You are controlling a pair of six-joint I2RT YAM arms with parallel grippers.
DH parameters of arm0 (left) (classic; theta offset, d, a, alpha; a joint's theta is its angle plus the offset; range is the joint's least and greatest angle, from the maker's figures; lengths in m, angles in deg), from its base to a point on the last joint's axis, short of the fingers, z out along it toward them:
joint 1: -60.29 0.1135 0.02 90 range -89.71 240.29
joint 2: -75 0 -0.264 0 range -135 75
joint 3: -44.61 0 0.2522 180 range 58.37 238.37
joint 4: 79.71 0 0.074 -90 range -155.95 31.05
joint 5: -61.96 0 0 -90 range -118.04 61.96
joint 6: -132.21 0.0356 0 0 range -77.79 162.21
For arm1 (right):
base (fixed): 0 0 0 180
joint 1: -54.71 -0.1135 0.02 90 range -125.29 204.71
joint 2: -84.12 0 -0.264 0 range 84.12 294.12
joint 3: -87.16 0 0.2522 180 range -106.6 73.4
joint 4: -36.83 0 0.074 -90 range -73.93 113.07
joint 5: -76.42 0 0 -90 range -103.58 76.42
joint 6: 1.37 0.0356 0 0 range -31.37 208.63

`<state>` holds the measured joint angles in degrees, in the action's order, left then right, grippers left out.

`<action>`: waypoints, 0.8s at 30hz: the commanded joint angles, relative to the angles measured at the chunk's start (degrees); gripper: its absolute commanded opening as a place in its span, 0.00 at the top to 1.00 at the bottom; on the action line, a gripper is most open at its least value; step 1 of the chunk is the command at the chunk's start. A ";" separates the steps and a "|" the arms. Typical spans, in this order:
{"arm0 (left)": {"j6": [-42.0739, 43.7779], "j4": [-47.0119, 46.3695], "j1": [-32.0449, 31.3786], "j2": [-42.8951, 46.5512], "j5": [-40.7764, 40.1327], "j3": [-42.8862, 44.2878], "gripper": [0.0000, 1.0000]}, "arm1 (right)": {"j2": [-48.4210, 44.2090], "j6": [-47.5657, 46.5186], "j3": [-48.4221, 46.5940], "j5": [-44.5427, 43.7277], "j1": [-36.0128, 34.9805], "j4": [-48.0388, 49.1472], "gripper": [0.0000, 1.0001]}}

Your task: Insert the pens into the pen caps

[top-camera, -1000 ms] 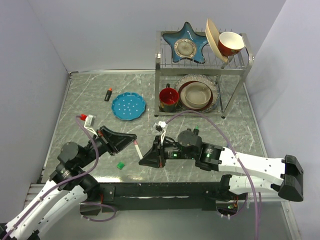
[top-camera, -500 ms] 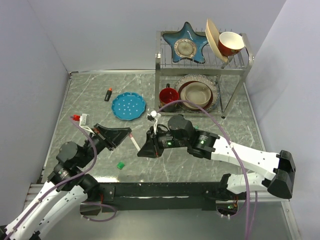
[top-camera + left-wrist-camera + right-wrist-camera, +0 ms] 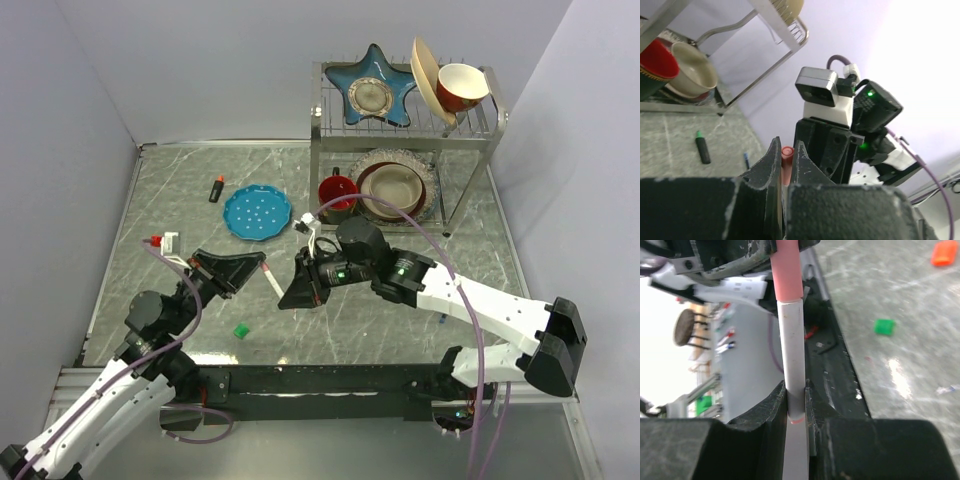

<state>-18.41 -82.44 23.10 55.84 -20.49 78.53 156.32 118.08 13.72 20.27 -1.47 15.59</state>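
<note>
Right now my left claw (image 3: 787, 149) is clamped on the pink-red cap (image 3: 787, 152), and my right claw (image 3: 796, 399) grips the thin white pen (image 3: 791, 340). Its tip meets the cap between both claws.

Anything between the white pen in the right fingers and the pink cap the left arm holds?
Nothing visible. In the right wrist view the white pen, held by the right gripper, meets the pink cap in the left gripper end to end, nothing between them.
</note>
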 commanded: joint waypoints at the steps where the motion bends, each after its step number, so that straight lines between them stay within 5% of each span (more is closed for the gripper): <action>1: -4.61 9.44 -4.64 -1.23 22.78 -3.82 0.99 | 1.36 3.07 -5.88 -8.27 4.86 31.75 1.00; 13: 3.22 28.26 -8.86 -4.48 14.69 0.22 0.99 | 3.03 -4.75 -14.49 -19.60 4.86 20.24 1.00; 24: 4.19 23.78 -10.71 -5.02 13.55 -1.36 0.99 | 8.65 -5.81 -23.29 -19.00 5.82 16.54 1.00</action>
<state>-14.57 -75.75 18.69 52.39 -31.79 81.68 164.65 111.00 1.17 15.83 -1.10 -0.22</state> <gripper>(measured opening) 0.057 0.224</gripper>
